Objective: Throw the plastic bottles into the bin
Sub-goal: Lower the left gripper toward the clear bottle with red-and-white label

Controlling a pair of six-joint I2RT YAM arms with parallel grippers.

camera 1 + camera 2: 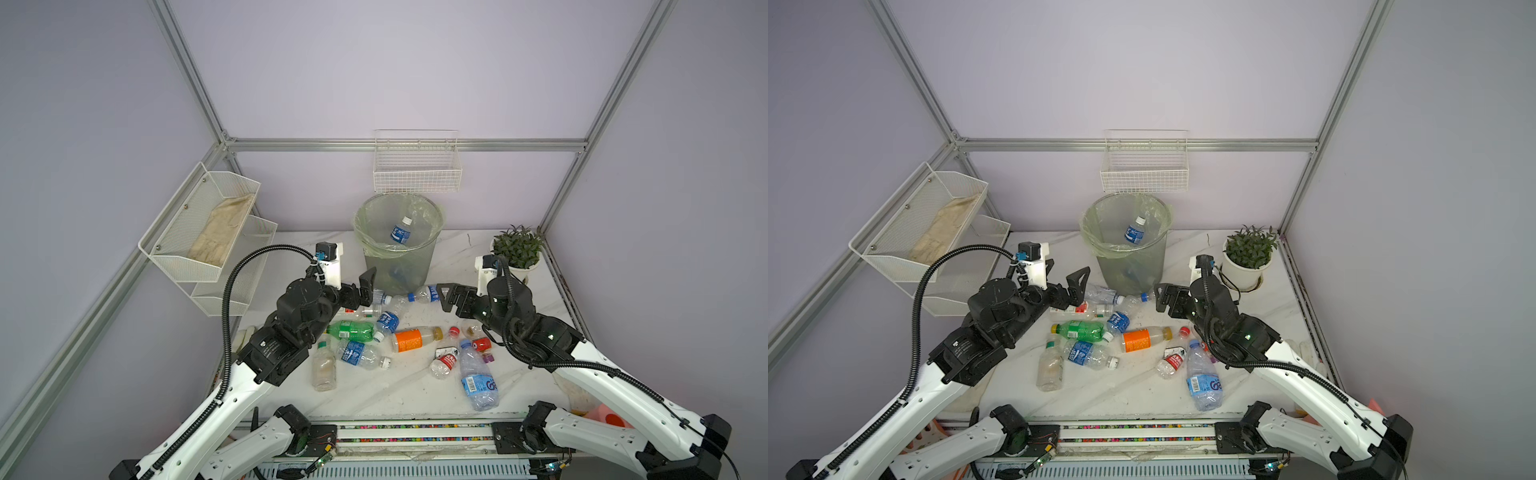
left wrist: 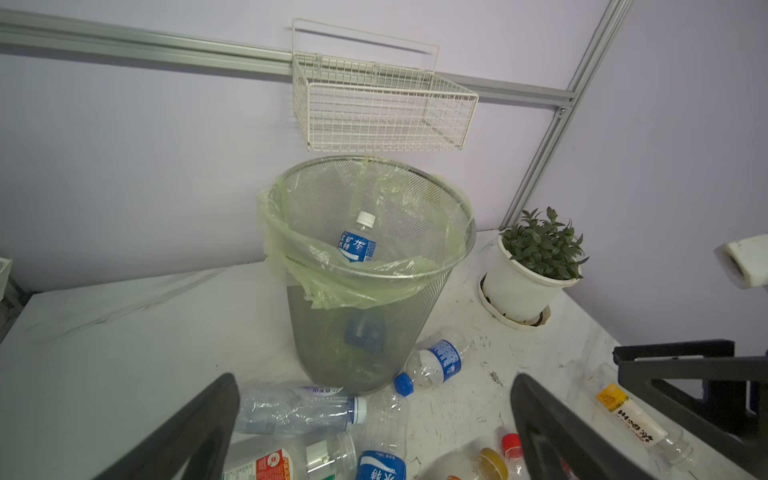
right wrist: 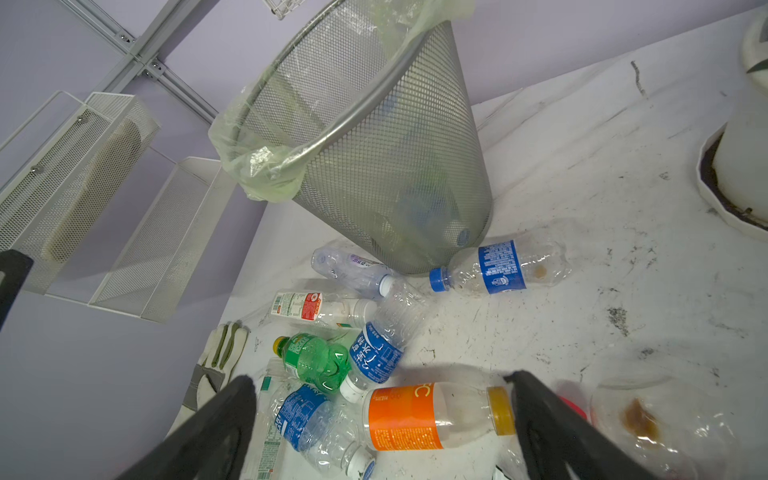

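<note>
Two grippers, both spread wide, neither holding anything.

Entry, left gripper (image 2: 372, 384): it hangs above the white marbled tabletop (image 1: 395, 395). Straight ahead stands the tall round grey wire-mesh bin with a pale green bag liner (image 2: 361, 332), upright. Between the fingertips and the bin's foot lies a crumpled clear bottle with a white cap (image 2: 299, 409), on its side. A clear bottle with a blue label and blue cap (image 2: 436, 365) lies against the bin's base, on the side toward the other arm. Inside the bin, a blue-labelled white-capped bottle (image 2: 357, 245) leans on the liner.

Entry, right gripper (image 3: 379, 378): directly below its open jaws lies an orange-labelled bottle with a yellow cap (image 3: 411, 415). Just beyond that lie a green plastic bottle (image 3: 316, 359), a clear bottle with a blue wave label (image 3: 378, 349) and a red-and-white-labelled bottle (image 3: 307, 307), all lying flat between this gripper and the bin.

Surroundings:
- A green plant in a white pot (image 1: 517, 249) sits behind the right gripper.
- A white rectangular wire basket (image 1: 417, 174) hangs above the bin.
- A white mesh two-tier shelf (image 1: 203, 224) is mounted outboard of the left gripper.
</note>
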